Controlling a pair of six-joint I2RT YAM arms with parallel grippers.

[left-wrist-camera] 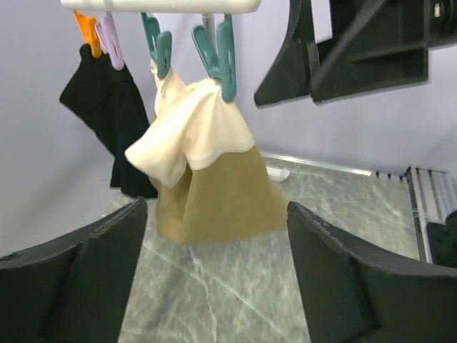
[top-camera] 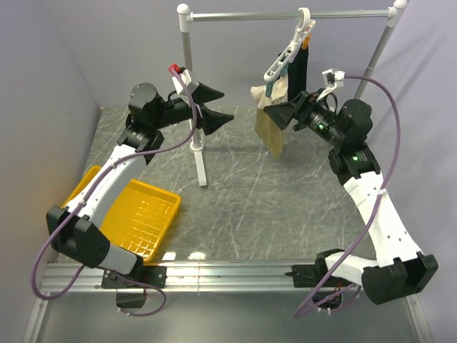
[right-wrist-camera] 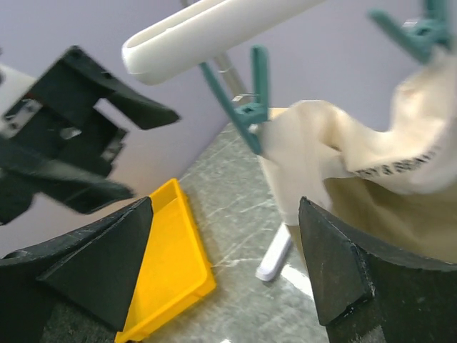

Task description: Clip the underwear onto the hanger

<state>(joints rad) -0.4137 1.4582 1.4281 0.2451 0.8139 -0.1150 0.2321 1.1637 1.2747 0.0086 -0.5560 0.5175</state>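
Tan soft-fabric underwear (top-camera: 271,139) is hanging from teal clothespin clips (left-wrist-camera: 223,57) on the white plastic slanted hanger (top-camera: 289,51), so imo clipping's done. Left end effector (top-camera: 220,107) & right end effector (top-camera: 280,114) are both gaping wide, holding nothing, prob bc clips are carrying it.

Top view looks down from behind; my wrist cameras face each other up close, sharing underwear (left-wrist-camera: 214,193) and hanger (right-wrist-camera: 214,28).

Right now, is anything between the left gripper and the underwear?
Nothing visible does. The left gripper, jaws open, faces the underwear across open air. The underwear hangs from teal clips on the hanger.
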